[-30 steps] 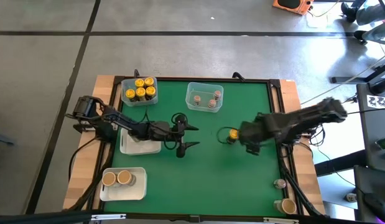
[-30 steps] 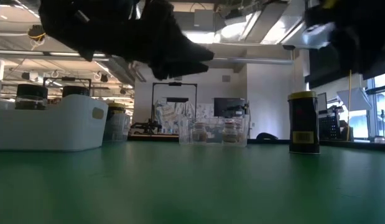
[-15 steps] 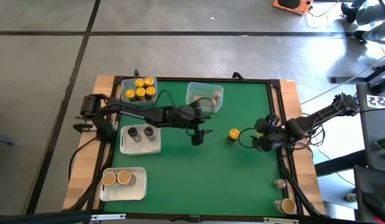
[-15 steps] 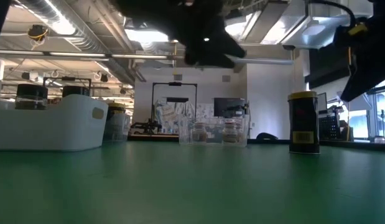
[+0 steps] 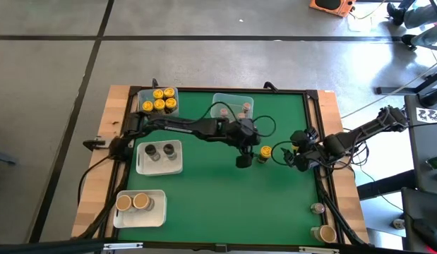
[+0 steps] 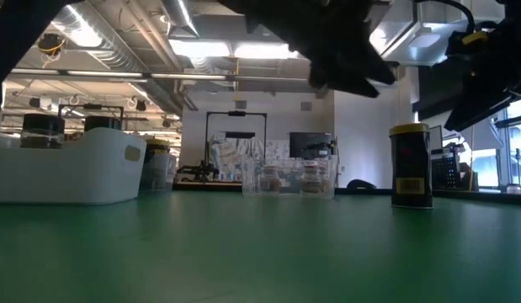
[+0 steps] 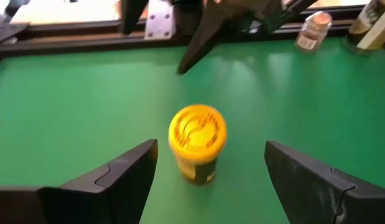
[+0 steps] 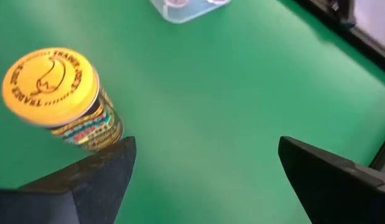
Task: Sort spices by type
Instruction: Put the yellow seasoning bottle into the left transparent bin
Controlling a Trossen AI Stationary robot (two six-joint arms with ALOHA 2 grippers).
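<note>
Over the last second the left arm has swung out from beside the white tray with the dark-lidded jars [image 5: 159, 152] to the middle of the green tabletop [image 5: 204, 204], and its left pincer [image 5: 244, 152] now hangs just beside the lone yellow-lidded jar [image 5: 265, 152], on its left. The left wrist view shows that jar [image 7: 198, 143] upright on the mat, lined up between the two dark fingers [image 7: 111, 180] but ahead of them, so the jaws stand apart with nothing in them. Meanwhile the right arm has pulled back toward the right edge; its right pincer [image 5: 303, 156] is spread wide and empty, near the jar but clear of it, as the right wrist view confirms [image 8: 58, 96]. This looks like a handover of the job: the left arm seems set to take this jar, probably to the clear tub at far left [image 5: 159, 114] where five yellow-lidded jars [image 5: 159, 101] already sit.
</note>
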